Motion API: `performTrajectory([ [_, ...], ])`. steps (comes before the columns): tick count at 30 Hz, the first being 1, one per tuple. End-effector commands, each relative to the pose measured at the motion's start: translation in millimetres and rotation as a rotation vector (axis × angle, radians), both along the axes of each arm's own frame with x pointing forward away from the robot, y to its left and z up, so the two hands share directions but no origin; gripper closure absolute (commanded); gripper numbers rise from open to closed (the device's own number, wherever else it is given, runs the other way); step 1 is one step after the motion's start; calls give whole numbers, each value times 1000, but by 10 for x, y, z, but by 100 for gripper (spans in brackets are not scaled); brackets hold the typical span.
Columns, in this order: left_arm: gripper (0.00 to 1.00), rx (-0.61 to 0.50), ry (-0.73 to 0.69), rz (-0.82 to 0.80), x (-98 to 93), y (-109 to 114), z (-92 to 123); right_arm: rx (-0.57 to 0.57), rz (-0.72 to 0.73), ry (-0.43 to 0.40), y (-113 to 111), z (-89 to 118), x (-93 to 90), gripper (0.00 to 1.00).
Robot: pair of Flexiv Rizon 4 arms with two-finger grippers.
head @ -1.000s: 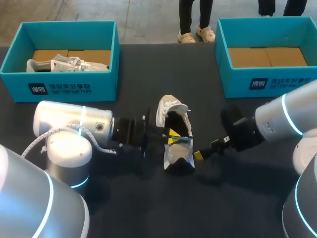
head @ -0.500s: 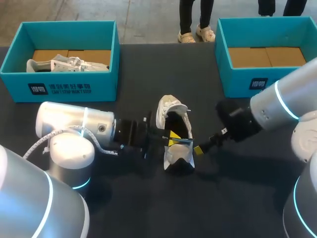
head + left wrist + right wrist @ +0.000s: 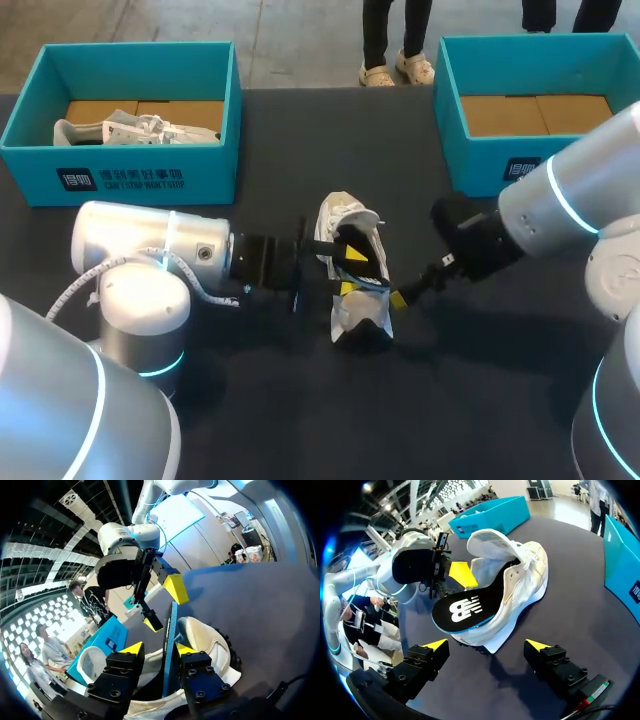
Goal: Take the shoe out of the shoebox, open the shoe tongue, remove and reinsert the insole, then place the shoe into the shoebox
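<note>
- On the dark table (image 3: 450,400), at its middle: a white lace-up sports shoe (image 3: 340,220). Lies on the bare tabletop with its opening spread wide.
- In that opening: a thin black insole with a blue rim (image 3: 465,609). Sits half out of the shoe, one end tucked inside and the other jutting past the collar. Passes edge-on between the fingers coming from the left.
- From the table's left edge: the left gripper (image 3: 159,648). Stands part-way open around the insole, with one fingertip against the blue rim and a narrow gap at the other.
- From the table's right edge: the right gripper (image 3: 487,645). Stands wide open and holds nothing. Faces the shoe from just beside it, with the sole's nearest corner level with the gap between the fingertips and neither tip touching.
- At the far-left corner: an open teal cardboard shoebox (image 3: 140,170). Holds a second white shoe (image 3: 130,128) on its brown cardboard floor.
- At the far-right corner: a second teal cardboard shoebox (image 3: 480,165). Shows the same brown cardboard floor inside, well apart from the shoe at the middle.
</note>
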State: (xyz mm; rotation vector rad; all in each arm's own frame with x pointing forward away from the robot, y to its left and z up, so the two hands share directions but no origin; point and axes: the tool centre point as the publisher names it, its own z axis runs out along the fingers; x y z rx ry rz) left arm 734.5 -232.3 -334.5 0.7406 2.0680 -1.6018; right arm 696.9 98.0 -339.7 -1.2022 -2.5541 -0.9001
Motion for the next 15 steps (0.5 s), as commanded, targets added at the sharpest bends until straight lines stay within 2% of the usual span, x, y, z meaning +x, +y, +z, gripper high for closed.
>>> performTrajectory([
  [1, 64, -6, -4, -1, -25, 29, 31, -5, -6, -3, 19, -5, -14, 0],
  [8, 67, -14, -3, -15, -67, 36, 65, -5, -12, -1, 17, -9, -44, 0],
  [11, 79, -7, -1, -23, -85, 31, 35, -3, -14, -1, 16, -20, -55, 0],
  [12, 97, -5, 1, -25, -85, 28, 25, -2, -15, 0, 15, -24, -59, 0],
  [13, 100, -4, 3, -26, -83, 26, 16, -1, -16, 0, 14, -30, -64, 0],
  [15, 100, 3, 6, -29, -73, 25, -11, 1, -18, 2, 8, -42, -72, 0],
])
